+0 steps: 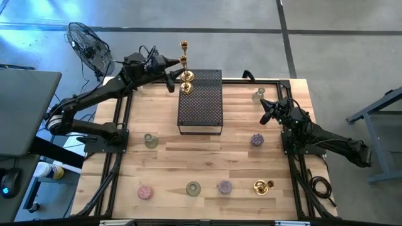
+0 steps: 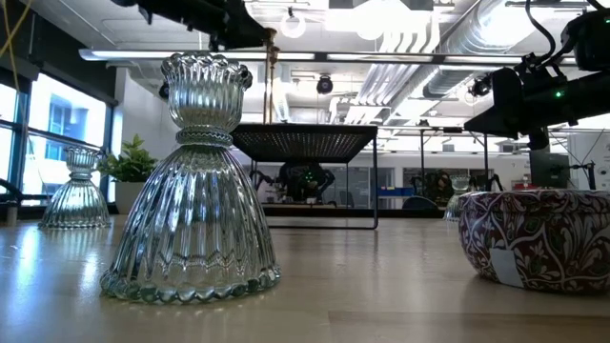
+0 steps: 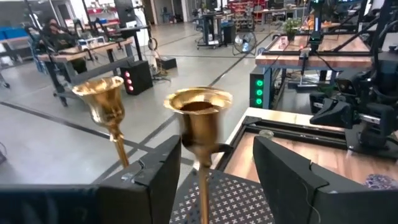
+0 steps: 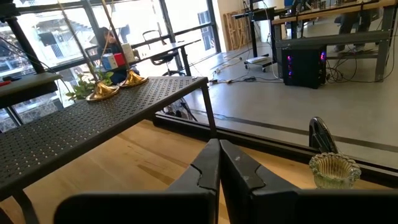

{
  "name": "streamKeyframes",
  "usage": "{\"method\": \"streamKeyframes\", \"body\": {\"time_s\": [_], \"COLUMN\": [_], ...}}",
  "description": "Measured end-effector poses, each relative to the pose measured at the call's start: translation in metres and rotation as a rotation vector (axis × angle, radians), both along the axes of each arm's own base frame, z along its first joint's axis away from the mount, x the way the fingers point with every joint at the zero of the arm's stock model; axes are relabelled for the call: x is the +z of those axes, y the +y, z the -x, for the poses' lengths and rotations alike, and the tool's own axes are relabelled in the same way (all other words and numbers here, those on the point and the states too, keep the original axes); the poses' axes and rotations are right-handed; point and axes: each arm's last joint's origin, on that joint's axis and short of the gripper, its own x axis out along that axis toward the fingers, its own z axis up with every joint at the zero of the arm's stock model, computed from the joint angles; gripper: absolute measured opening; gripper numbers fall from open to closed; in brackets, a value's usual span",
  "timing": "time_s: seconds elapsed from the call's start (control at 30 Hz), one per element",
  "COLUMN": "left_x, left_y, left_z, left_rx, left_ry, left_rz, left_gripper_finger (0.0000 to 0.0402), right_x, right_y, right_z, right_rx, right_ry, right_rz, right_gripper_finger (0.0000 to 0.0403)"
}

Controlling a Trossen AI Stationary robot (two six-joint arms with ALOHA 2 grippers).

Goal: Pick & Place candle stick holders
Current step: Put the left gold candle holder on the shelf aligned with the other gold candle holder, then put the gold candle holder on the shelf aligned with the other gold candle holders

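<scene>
2 gold candlesticks stand upright at the far left corner of the black perforated box, which looks to be the collecting spot, since the glass holders still lie scattered on the wooden table. The left gripper sits at that corner with its fingers spread on either side of one candlestick's slim stem and not touching it, so I judge the candlestick has just been set down on its round base and let go; whether it stands steady alone cannot be told for sure. The left arm reaches long and high from the table's left edge toward the box. The right gripper is clenched on nothing; its arm waits folded near the right edge, pointing toward the box, with 1 clear glass cup just beyond it. Near the front edge lie a pink cup, a greenish cup, a purple cup and a gold holder, all yet to move.
</scene>
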Motion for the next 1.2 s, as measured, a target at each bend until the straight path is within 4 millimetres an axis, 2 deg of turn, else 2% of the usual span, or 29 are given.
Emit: {"method": "streamKeyframes", "body": {"time_s": [0.2,0.3,0.43,0.5,0.63,0.7,0.83,1.0,1.2], "left_x": [-0.001,0.002,-0.001,-0.013,-0.048,-0.063,-0.096,-0.123,-0.131], "left_y": [-0.001,-0.007,-0.024,-0.034,-0.053,-0.06,-0.066,-0.068,-0.069], "left_z": [0.001,0.009,0.024,0.025,0.029,0.031,0.037,0.042,0.043], "left_rx": [0.0,-0.033,-0.13,-0.186,-0.263,-0.284,-0.288,-0.28,-0.28], "left_ry": [0.029,0.057,0.154,0.185,0.219,0.187,0.139,0.096,0.106], "left_rz": [-0.015,-0.019,0.026,0.04,0.029,0.006,0.006,0.01,0.017], "left_gripper_finger": [0.0198,0.0194,0.0154,0.0116,0.0029,0.0008,0.0024,0.0028,0.0028], "right_x": [0.0,0.0,0.005,0.012,0.037,0.05,0.074,0.095,0.106], "right_y": [0.0,0.0,0.0,0.0,0.008,0.012,0.022,0.044,0.091], "right_z": [0.0,0.0,0.0,0.0,-0.003,-0.004,-0.008,-0.025,-0.045], "right_rx": [0.0,0.0,-0.001,0.029,0.242,0.294,0.347,0.432,0.503], "right_ry": [0.0,-0.002,-0.048,-0.095,-0.087,-0.018,0.167,0.352,0.586], "right_rz": [0.0,0.001,0.024,0.047,0.051,0.006,-0.14,-0.286,-0.424], "right_gripper_finger": [0.0,0.0,0.0,0.0,0.0,0.0,0.0,0.0,0.0]}}
